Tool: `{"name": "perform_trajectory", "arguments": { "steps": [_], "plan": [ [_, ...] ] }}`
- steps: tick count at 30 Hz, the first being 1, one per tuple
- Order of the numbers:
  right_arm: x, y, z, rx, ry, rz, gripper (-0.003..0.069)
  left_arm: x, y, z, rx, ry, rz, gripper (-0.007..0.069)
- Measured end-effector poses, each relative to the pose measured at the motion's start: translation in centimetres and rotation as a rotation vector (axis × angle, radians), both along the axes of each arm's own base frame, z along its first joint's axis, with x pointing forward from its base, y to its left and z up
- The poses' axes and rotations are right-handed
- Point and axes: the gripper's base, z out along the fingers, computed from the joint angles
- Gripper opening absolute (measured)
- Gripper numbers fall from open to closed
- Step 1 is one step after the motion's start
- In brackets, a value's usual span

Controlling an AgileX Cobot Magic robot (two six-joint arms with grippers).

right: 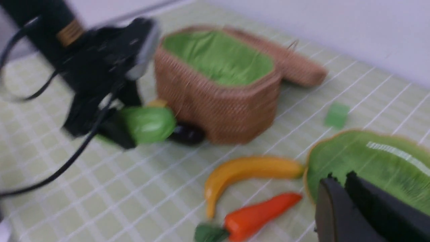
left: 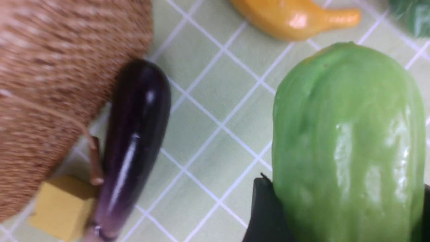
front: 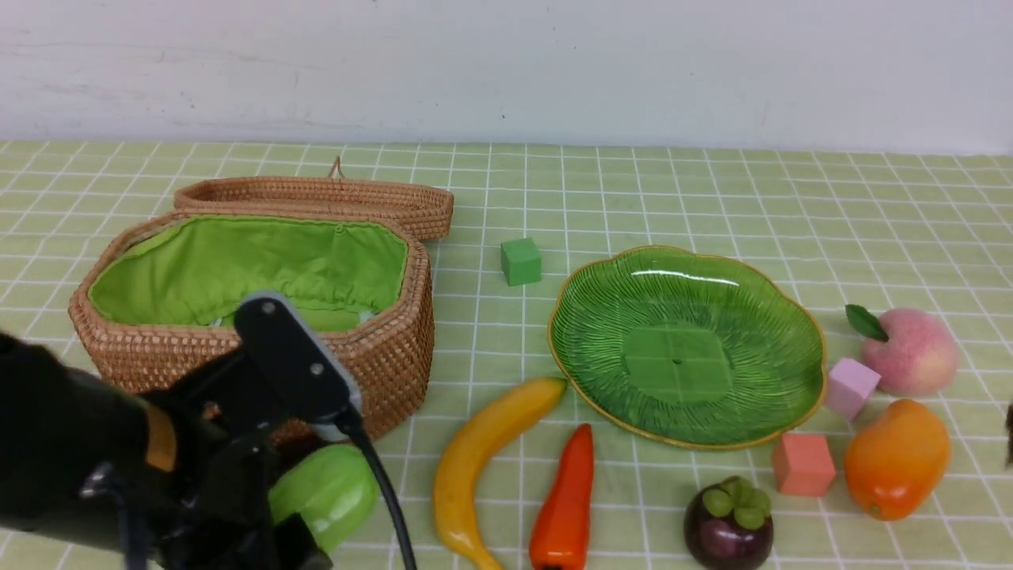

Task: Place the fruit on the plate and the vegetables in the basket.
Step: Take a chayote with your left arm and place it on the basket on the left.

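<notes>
While the left gripper (left: pixel 346 218) has its jaws spread wide around the light green gourd (front: pixel 328 491), clamping its thick body from both sides, the step in hand reads as carrying the first vegetable to the basket (front: pixel 396 356). The gourd hangs at the near left of the scene, seemingly well clear of the cloth and lower than the basket's rim. Just beyond it the dark eggplant (left: pixel 134 144) lies along the foot of the basket's near wall, with a yellow cube (left: pixel 60 205) beside its stem end. The basket stands open, its lid (front: pixel 316 194) folded back on the far side, and no vegetable shows on the green lining. To the right, the banana (front: pixel 483 459) and the orange-red pepper (front: pixel 566 507) lie side by side on the cloth near the plate (front: pixel 601 348), which is bare. Further right, the mangosteen (front: pixel 728 526), mango (front: pixel 898 459) and peach (front: pixel 910 352) wait off the plate. The right gripper (right: pixel 349 201) hovers high up, well to the right of the plate, its jaws pressed together on nothing. As I judge it, the next move calls for raising the gourd above the wicker rim, taking it away from the robot until it is over the lining, then letting go; too low a path would catch the wall.
</notes>
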Motion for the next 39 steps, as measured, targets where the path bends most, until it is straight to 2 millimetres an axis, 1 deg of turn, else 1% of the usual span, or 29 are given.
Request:
{"name": "perform_trajectory", "arguments": {
  "steps": [4, 5, 7, 10, 12, 13, 15, 16, 17, 20, 23, 24, 26, 28, 29, 31, 32, 33, 35, 37, 39],
  "plan": [
    [0.4, -0.3, 0.7, 0.062, -0.05, -0.056, 0.0053, -0.9, 0.7, 1.5, -0.024, -0.074, -0.004, 0.045],
    [0.5, -0.3, 0.8, 0.07, -0.06, -0.061, 0.0053, -1.0, 0.8, 1.7, -0.023, -0.082, -0.005, 0.045],
    [0.5, -0.3, 1.0, 0.077, -0.076, -0.059, 0.0053, -1.0, 0.9, 2.8, -0.034, -0.12, -0.001, 0.045],
    [0.5, -0.3, 1.1, 0.071, -0.093, -0.056, 0.0053, -0.5, 0.9, 4.7, -0.04, -0.188, 0.003, 0.045],
    [0.5, -0.3, 1.1, 0.07, -0.095, -0.057, 0.0053, -0.2, 0.8, 5.3, -0.031, -0.211, 0.0, 0.045],
    [0.5, -0.3, 1.1, 0.069, -0.097, -0.056, 0.0053, 0.3, 0.7, 6.2, -0.014, -0.249, -0.004, 0.045],
    [0.5, -0.3, 1.1, 0.065, -0.101, -0.055, 0.0042, 1.3, 0.6, 6.8, 0.024, -0.287, -0.006, 0.045],
    [0.5, -0.3, 1.1, 0.064, -0.102, -0.054, 0.0032, 1.9, 0.4, 6.8, 0.043, -0.296, -0.006, 0.045],
    [0.5, -0.3, 1.1, 0.064, -0.102, -0.054, 0.0025, 1.9, 0.4, 6.9, 0.044, -0.302, -0.006, 0.045],
    [0.5, -0.3, 1.1, 0.062, -0.104, -0.054, -0.0016, 4.4, -0.3, 6.2, 0.14, -0.34, -0.018, 0.045],
    [0.5, -0.3, 1.1, 0.063, -0.104, -0.053, -0.0019, 7.0, -0.8, 5.2, 0.267, -0.373, -0.038, 0.045],
    [0.5, -0.3, 1.1, 0.062, -0.104, -0.053, -0.0019, 8.2, -0.9, 4.8, 0.3, -0.376, -0.025, 0.045],
    [0.5, -0.2, 1.0, 0.06, -0.1, -0.047, -0.0019, 10.3, -0.6, 4.6, 0.348, -0.387, 0.008, 0.045],
    [0.4, -0.2, 1.0, 0.058, -0.096, -0.041, -0.0019, 11.5, -0.2, 4.7, 0.363, -0.399, 0.032, 0.045],
    [0.4, -0.2, 0.9, 0.055, -0.091, -0.035, -0.0018, 12.9, 0.2, 4.3, 0.385, -0.391, 0.053, 0.045],
    [0.4, -0.1, 0.9, 0.055, -0.09, -0.034, -0.0018, 14.4, 0.6, 4.1, 0.408, -0.393, 0.065, 0.045],
    [0.4, -0.1, 0.9, 0.055, -0.09, -0.034, -0.0017, 14.7, 0.7, 4.0, 0.416, -0.392, 0.065, 0.045],
    [0.4, -0.1, 0.9, 0.054, -0.09, -0.033, -0.0017, 15.5, 0.7, 3.5, 0.443, -0.385, 0.048, 0.045],
    [0.4, -0.1, 0.9, 0.052, -0.092, -0.032, -0.0017, 16.4, 0.5, 2.3, 0.479, -0.365, 0.015, 0.045],
    [0.4, -0.1, 0.9, 0.052, -0.092, -0.032, -0.0017, 17.0, 0.3, 1.1, 0.511, -0.344, -0.01, 0.045],
    [0.4, -0.1, 0.9, 0.051, -0.092, -0.032, -0.0015, 17.3, 0.3, 0.6, 0.53, -0.335, -0.024, 0.045]
  ]
}}
